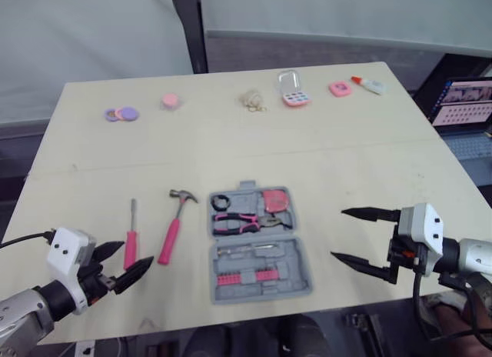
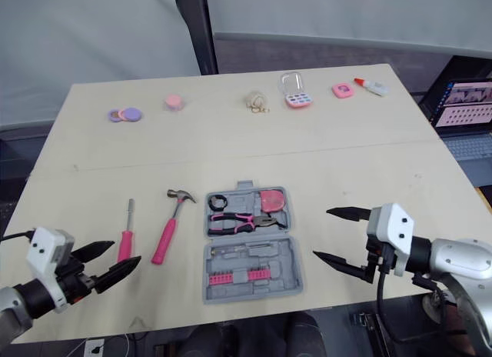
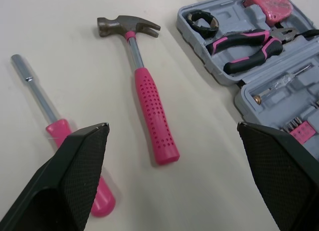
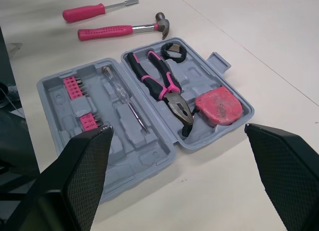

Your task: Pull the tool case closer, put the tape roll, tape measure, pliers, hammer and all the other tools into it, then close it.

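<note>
Your L claw point(image 1: 137, 251) sits furthest left of the tool case point(image 1: 300, 284), over the table point(image 1: 369, 165), fingers well apart w/ nothing between them. The tips don't touch the tabletop. In the L wrist view one finger point(image 3: 75, 181) covers part of the pink screwdriver point(image 1: 131, 238) handle. That screwdriver lies loose left of the case, shaft pointing away from you. Next over, just left of the case, the hammer point(image 1: 173, 230) lies loose too, pink grip toward you, head away.

The case lies open and flat; the L wrist view cuts off its right side. In the far half you've got the tape roll point(image 1: 221, 201), pliers point(image 1: 242, 221) and tape measure point(image 1: 274, 200), each in its recess. The near half has pink bits point(image 1: 246, 278) and a thin tester point(image 4: 124, 96); the other recesses are too small to read.

R claw point(image 1: 337, 234) hovers right of the case, apart from it, wide open, empty.

Well beyond the case, a row of small items point(image 1: 294, 91) runs along the far edge, hard to make out. A laptop point(image 1: 465, 103), far right of the case, is cut off by the view's edge.
</note>
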You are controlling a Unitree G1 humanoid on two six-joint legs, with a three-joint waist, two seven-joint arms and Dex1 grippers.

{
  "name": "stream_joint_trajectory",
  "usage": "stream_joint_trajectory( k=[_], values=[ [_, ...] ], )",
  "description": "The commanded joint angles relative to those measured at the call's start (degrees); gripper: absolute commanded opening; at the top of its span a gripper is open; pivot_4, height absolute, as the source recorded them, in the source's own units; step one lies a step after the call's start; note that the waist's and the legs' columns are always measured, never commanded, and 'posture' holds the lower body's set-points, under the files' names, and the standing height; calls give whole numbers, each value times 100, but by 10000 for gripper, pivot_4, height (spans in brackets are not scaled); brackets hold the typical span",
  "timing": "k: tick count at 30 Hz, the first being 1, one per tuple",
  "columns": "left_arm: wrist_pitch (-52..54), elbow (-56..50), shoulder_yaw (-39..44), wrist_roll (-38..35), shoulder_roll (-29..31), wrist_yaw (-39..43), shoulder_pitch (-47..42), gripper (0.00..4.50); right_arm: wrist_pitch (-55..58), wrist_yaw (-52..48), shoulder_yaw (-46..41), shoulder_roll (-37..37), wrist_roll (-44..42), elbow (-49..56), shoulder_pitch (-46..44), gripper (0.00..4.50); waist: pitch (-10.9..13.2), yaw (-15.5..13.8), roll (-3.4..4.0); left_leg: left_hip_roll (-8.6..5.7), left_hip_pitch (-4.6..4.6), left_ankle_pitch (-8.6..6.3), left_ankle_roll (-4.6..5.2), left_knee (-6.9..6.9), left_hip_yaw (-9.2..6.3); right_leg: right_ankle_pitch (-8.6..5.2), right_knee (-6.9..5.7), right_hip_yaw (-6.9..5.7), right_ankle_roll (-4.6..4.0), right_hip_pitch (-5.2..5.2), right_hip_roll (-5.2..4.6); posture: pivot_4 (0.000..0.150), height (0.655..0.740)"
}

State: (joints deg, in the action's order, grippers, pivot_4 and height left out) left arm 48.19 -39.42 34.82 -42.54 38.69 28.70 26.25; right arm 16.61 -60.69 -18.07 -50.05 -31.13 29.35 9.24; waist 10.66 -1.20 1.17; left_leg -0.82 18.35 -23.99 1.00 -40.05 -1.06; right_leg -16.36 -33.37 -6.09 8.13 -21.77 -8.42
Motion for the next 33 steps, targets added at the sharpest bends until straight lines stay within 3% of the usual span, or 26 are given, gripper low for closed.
stream_joint_trajectory(
  k=[1,5,15,33],
  values=[
    [353,-184,-60,-105,-63,-496,-249,44333,-23,-63,28,-5,-96,94,-67,45000,0,-4,-1,-2,0,-1,1,-1,3,0,1,1,0,0,-1,1500,7400],
    [834,-301,-419,-87,-208,-1177,-845,44333,-84,-61,126,28,-11,71,-41,45000,1,-28,-3,-6,-6,1,2,-9,6,3,0,5,5,11,-2,1500,7400],
    [2151,129,-1937,785,-573,-2764,-3041,44333,-166,-79,165,-49,120,-13,-96,45000,2,-13,-6,-34,-16,24,-18,-11,1,8,-23,13,14,12,2,1500,7400],
    [2235,1297,-2706,1877,-1238,-2910,-4110,44333,-64,67,-190,-60,175,266,252,45000,6,-37,-13,-34,-8,32,-30,-13,0,8,-24,12,14,6,9,1500,7400]
  ],
)
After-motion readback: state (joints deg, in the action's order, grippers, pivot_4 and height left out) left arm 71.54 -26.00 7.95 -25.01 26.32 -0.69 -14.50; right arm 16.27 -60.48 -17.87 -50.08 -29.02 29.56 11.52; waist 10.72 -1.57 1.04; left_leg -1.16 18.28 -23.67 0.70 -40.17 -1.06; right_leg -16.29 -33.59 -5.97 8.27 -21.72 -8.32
